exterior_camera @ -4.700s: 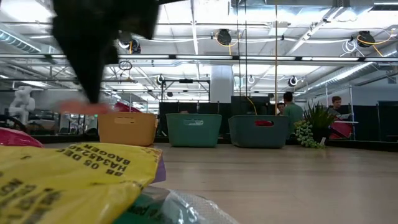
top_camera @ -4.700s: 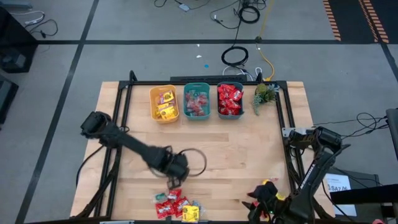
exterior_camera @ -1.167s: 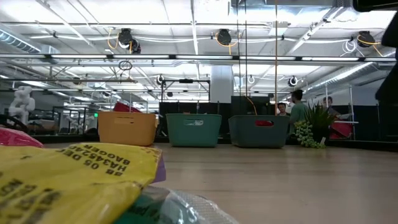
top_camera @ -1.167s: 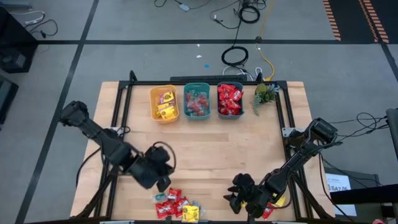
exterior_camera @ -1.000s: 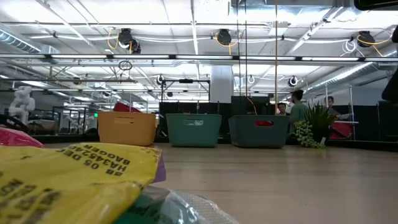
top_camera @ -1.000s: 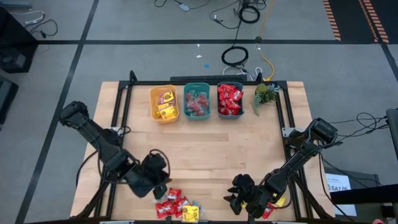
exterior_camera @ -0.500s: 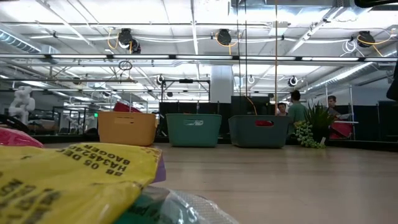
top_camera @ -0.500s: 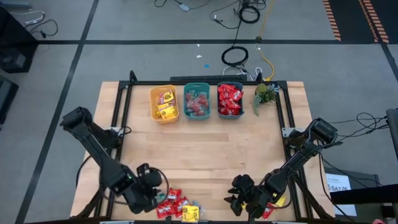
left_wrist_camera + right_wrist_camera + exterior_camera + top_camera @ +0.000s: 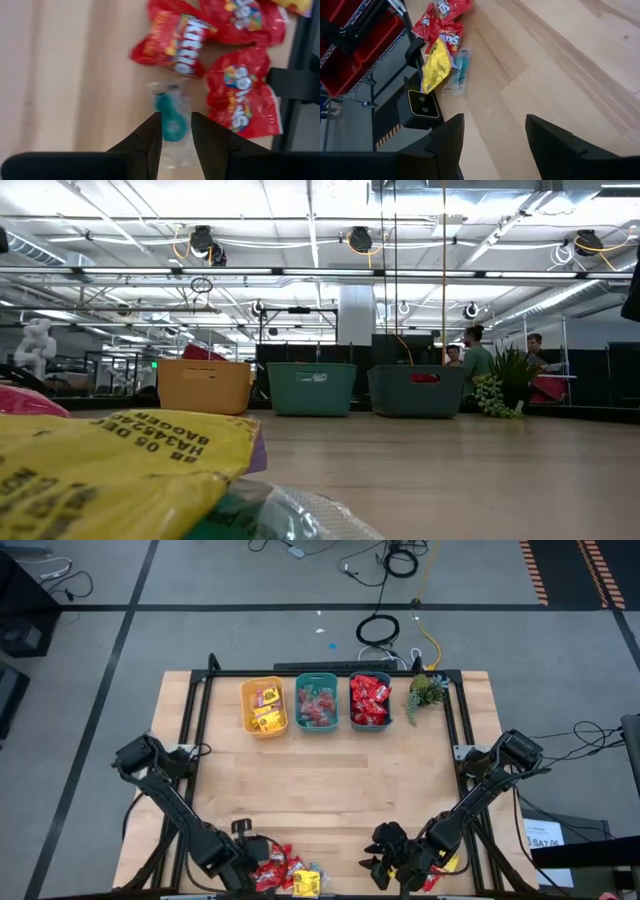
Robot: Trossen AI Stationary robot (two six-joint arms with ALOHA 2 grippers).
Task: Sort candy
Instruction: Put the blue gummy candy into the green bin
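Observation:
A heap of candy lies at the table's near edge: red packets, a yellow packet and a small teal piece in a clear wrapper. My left gripper points down over the heap's left side. It is open, with one finger on each side of the teal piece. My right gripper hangs open over bare wood to the heap's right, with nothing between its fingers. In the low view a yellow packet fills the foreground.
Three bins stand in a row at the far edge: yellow, teal and one full of red packets. A small green plant stands to their right. The wood between bins and heap is bare. The low camera sits at the near edge.
My left gripper has gone down and toward the table's near edge, onto the left side of the candy heap, and its wrist has rolled on the way. The gap between its fingers has widened. The candy has kept its place.

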